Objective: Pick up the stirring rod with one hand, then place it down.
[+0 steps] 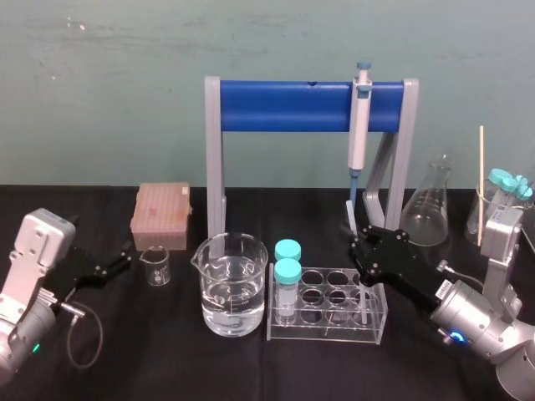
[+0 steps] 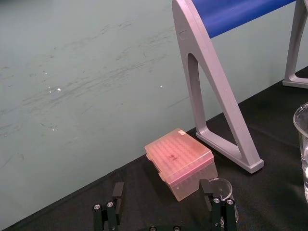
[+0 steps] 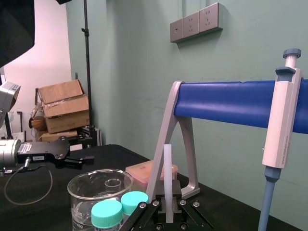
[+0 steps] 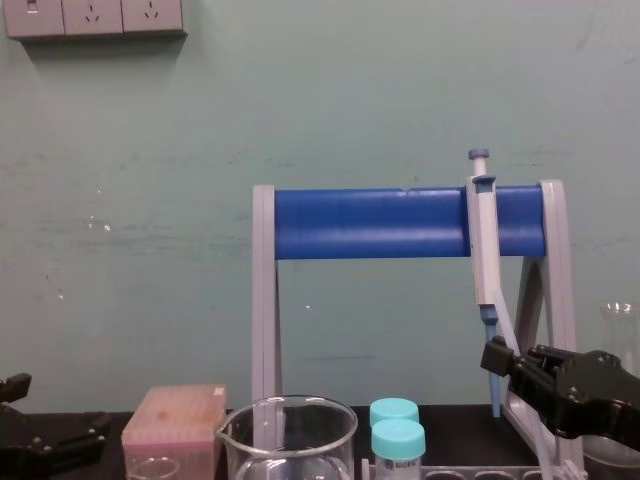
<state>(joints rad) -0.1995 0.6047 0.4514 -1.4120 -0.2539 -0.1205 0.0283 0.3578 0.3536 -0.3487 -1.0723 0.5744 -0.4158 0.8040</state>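
The stirring rod (image 3: 168,173) is a thin translucent whitish stick standing upright between the fingers of my right gripper (image 3: 168,204), which is shut on it. From the head view this black right gripper (image 1: 355,234) hovers behind the tube rack (image 1: 330,322), just below the hanging pipette's tip, with the rod (image 1: 352,215) rising from its fingertips. The chest view has the right gripper (image 4: 500,360) at the stand's right leg. My left gripper (image 1: 113,261) rests low at the left near the small beaker (image 1: 155,266); its fingers (image 2: 114,204) stand apart with nothing between them.
A large beaker of water (image 1: 234,284) and two teal-capped tubes (image 1: 287,267) stand in front. Behind are the grey stand with a blue bar (image 1: 284,105), the white-and-blue pipette (image 1: 361,125), a pink tip box (image 1: 161,215) and a conical flask (image 1: 426,209). A pale stick (image 1: 481,184) stands far right.
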